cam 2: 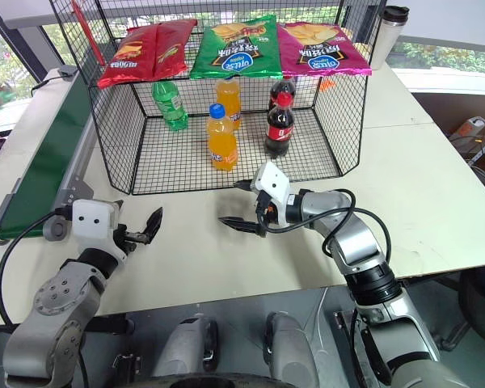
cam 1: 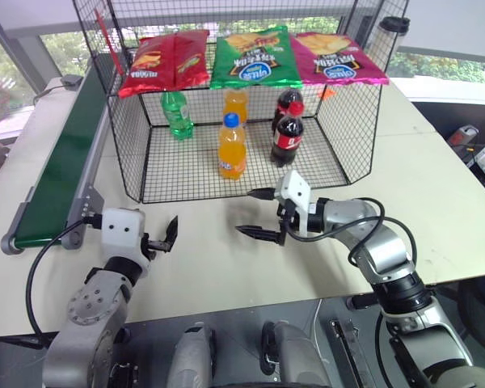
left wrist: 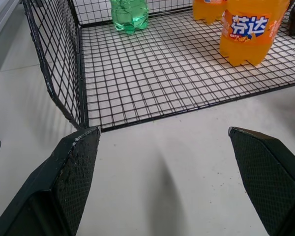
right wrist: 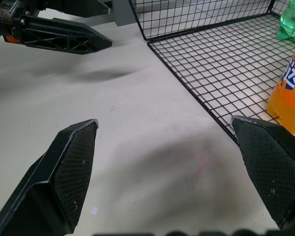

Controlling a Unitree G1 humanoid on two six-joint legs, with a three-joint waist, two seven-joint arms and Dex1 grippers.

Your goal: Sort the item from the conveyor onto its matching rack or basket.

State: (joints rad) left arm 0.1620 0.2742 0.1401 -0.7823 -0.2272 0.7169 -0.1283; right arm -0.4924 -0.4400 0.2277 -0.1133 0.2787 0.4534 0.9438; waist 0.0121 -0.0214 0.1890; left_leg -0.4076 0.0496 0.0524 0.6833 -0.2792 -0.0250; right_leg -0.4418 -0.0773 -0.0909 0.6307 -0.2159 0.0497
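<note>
Black wire-mesh cage (cam 1: pixel 129 153) stands on the white table (cam 1: pixel 436 202); the green bottle (cam 1: pixel 176 114) sits at its back left (cap not discernible). The conveyor (cam 1: pixel 61 162) runs along the cage's left. Left gripper (left wrist: pixel 162 147) and right gripper (right wrist: pixel 164 132) hover over bare table before the cage, both spread wide, holding nothing. The right wrist view catches the left gripper's finger. Two orange bottles (cam 1: pixel 231 146) and two cola bottles (cam 1: pixel 288 134) stand beside; crisp bags (cam 1: pixel 255 56) lie on the upper shelf.

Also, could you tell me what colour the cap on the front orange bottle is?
Blue; the orange bottle shows it best in the left eye view.
</note>
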